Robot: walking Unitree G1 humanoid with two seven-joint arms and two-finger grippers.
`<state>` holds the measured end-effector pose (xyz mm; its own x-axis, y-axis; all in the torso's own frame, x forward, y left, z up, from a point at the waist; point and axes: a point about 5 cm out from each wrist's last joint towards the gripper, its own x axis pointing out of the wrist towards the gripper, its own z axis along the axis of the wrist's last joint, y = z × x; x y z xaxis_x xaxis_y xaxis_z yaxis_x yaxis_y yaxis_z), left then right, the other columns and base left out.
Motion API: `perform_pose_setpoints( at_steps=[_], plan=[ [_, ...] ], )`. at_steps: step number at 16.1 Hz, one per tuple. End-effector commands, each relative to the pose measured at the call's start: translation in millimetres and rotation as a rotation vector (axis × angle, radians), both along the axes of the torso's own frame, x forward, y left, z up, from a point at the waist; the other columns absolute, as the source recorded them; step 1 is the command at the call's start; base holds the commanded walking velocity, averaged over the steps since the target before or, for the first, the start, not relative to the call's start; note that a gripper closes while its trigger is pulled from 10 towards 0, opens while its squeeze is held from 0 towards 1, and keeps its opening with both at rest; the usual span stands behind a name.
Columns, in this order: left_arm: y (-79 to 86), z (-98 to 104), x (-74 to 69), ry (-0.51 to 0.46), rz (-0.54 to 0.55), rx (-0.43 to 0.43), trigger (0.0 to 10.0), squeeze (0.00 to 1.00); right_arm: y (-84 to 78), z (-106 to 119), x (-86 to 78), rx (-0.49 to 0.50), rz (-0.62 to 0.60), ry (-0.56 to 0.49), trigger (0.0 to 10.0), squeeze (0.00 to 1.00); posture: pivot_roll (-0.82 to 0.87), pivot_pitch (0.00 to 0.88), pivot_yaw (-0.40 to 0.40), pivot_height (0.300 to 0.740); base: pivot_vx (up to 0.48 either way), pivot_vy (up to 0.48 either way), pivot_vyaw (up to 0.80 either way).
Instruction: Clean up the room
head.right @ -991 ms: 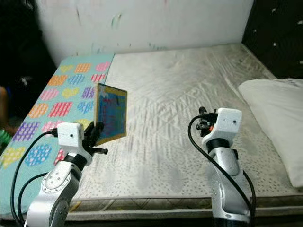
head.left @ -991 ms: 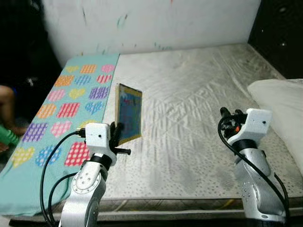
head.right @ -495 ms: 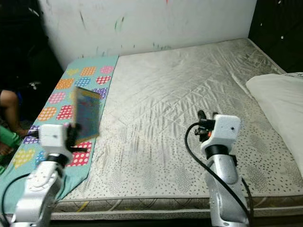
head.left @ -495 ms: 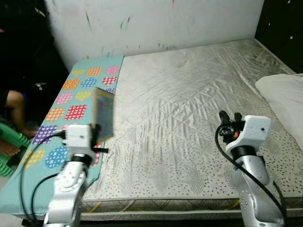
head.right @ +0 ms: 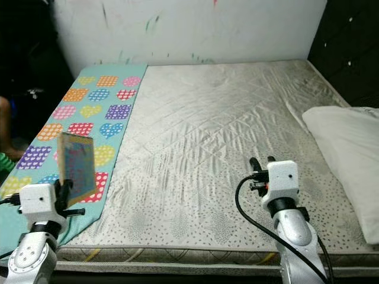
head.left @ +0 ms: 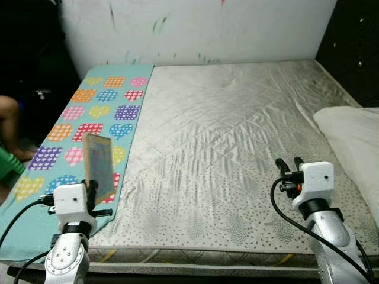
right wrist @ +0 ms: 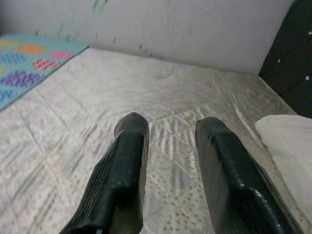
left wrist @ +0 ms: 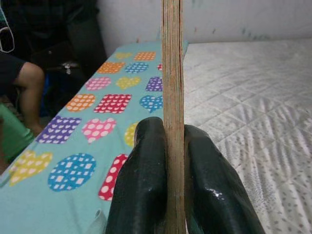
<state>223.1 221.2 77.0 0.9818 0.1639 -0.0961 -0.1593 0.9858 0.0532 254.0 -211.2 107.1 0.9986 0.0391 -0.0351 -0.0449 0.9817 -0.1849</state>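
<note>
the left gripper (left wrist: pixel 173 195) clamps a thin book (head.left: pixel 98 165) upright above the heart-patterned cloth (head.left: pixel 95 112) at the mattress (head.left: pixel 237 154) edge. the left wrist view shows the book edge-on, both fingers (left wrist: pixel 146 185) pressed against it (a person's knee (left wrist: pixel 27 80) sits beyond). the right gripper (right wrist: pixel 168 165) hovers over the mattress, parted, holding nothing, near a pillow (head.right: pixel 346 157).
</note>
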Motion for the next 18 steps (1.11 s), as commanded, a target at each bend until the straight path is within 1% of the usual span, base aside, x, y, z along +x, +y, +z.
perform_pose_setpoints(
  at_steps=[1,4,5,6,7,9,11,13,15,17,18],
  plan=[
    [-1.5,16.7,5.2,-0.085,-0.013,0.020,10.0,0.00,-0.4,-6.2,-2.5,-0.021,0.011,0.033,10.0,0.00,-0.18,0.000,0.033,0.740,0.000,0.000,0.00],
    [-5.6,17.7,8.7,-0.094,-0.029,0.024,10.0,0.00,-3.2,-10.4,-5.8,-0.018,0.011,0.050,10.0,0.00,-0.19,0.000,0.021,0.740,0.000,0.000,0.00],
    [-15.3,30.0,16.8,-0.135,-0.066,0.024,10.0,0.00,-5.5,-14.7,-9.0,-0.002,0.006,0.084,10.0,0.00,-0.19,0.000,0.018,0.740,0.000,0.000,0.00],
    [-18.5,33.9,18.6,-0.147,-0.081,0.025,10.0,0.00,-5.9,-15.8,-9.6,0.003,0.004,0.093,10.0,0.00,-0.19,0.000,0.018,0.740,0.000,0.000,0.00],
    [-26.3,41.7,19.8,-0.167,-0.117,0.017,10.0,0.00,-6.8,-17.7,-11.6,0.026,-0.014,0.099,10.0,0.00,-0.19,0.000,0.032,0.740,0.000,0.000,0.00],
    [-31.3,46.2,18.5,-0.175,-0.144,0.007,10.0,0.00,-6.5,-18.7,-14.1,0.053,-0.039,0.097,10.0,0.00,-0.18,0.000,0.048,0.740,0.000,0.000,0.00],
    [-33.1,44.8,18.7,-0.166,-0.159,0.007,10.0,0.00,-5.5,-19.8,-13.2,0.075,-0.060,0.097,10.0,0.00,-0.18,0.000,0.052,0.740,0.000,0.000,0.00],
    [-28.7,43.8,21.5,-0.161,-0.151,0.007,10.0,0.00,-2.1,-18.3,-9.5,0.090,-0.066,0.088,10.0,0.00,-0.18,0.000,0.049,0.740,0.000,0.000,-0.80],
    [-28.2,44.5,22.6,-0.161,-0.136,-0.005,10.0,0.00,-0.7,-15.8,-6.6,0.091,-0.058,0.081,10.0,0.00,-0.17,0.000,0.043,0.740,0.000,0.000,-0.80],
    [-29.4,45.0,22.2,-0.156,-0.131,-0.011,10.0,0.00,-0.3,-14.8,-5.4,0.091,-0.055,0.078,10.0,0.00,-0.17,0.000,0.043,0.740,0.000,0.000,-0.80],
    [-37.0,40.7,18.3,-0.122,-0.133,-0.034,10.0,0.00,-0.4,-12.9,-2.9,0.095,-0.057,0.073,10.0,0.00,-0.17,0.000,0.041,0.740,0.000,0.000,-0.80]
  ],
)
